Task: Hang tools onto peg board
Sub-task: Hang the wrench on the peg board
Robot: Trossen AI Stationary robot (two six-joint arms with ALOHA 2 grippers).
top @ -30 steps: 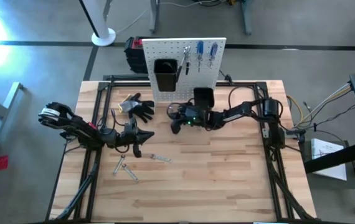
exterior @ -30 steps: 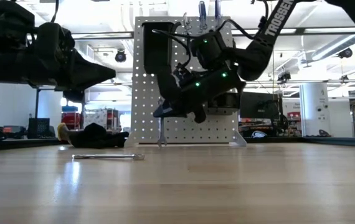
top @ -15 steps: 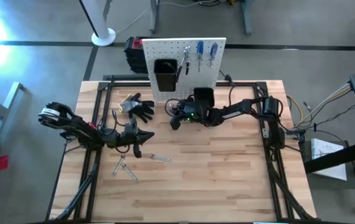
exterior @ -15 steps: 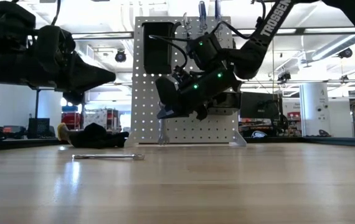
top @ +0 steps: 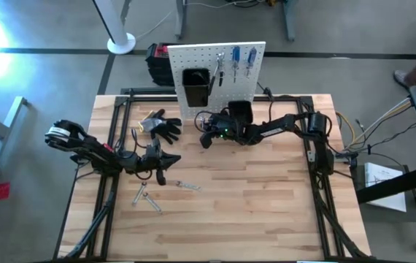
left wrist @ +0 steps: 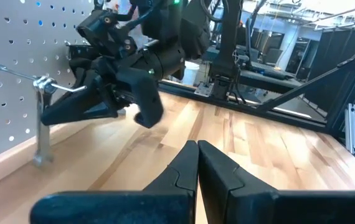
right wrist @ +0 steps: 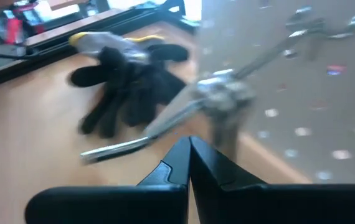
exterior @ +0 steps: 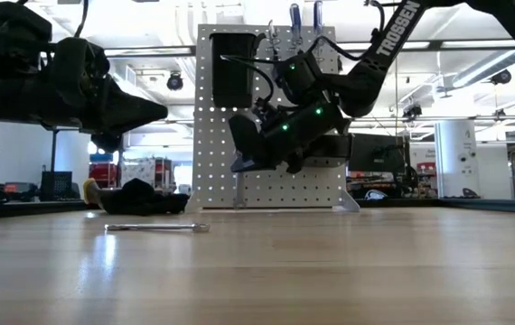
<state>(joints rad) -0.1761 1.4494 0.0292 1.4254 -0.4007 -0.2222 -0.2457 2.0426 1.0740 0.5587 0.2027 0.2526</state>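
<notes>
The white peg board [top: 215, 55] stands at the table's far edge with two black bins [top: 194, 86] and blue-handled screwdrivers [top: 243, 60] hung on it. A slim silver wrench [left wrist: 40, 124] hangs by its top end from a wire hook [left wrist: 12, 73] low on the board. My right gripper [left wrist: 45, 117] is shut, with its tips at that wrench's shaft. My left gripper [top: 173, 158] is shut, level above the table's left part, and holds nothing. Loose wrenches [top: 149, 197] lie on the wood near it. My right gripper's shut fingertips [left wrist: 56, 113] come level from the table's right side to the middle of the hanging wrench's shaft [left wrist: 40, 134]. I cannot tell whether they touch it. The wrench hangs straight down from the hook, along the board.
Black work gloves [top: 163, 126] lie at the board's left foot. One more wrench [top: 187, 187] lies near the table's middle, also seen as a silver bar [exterior: 156, 227] in the low view. The near half of the table holds nothing else.
My right gripper has moved a little toward the table's far edge, closer to the peg board, rolling slightly, and has stayed shut. The wrench hangs on its hook as before.
</notes>
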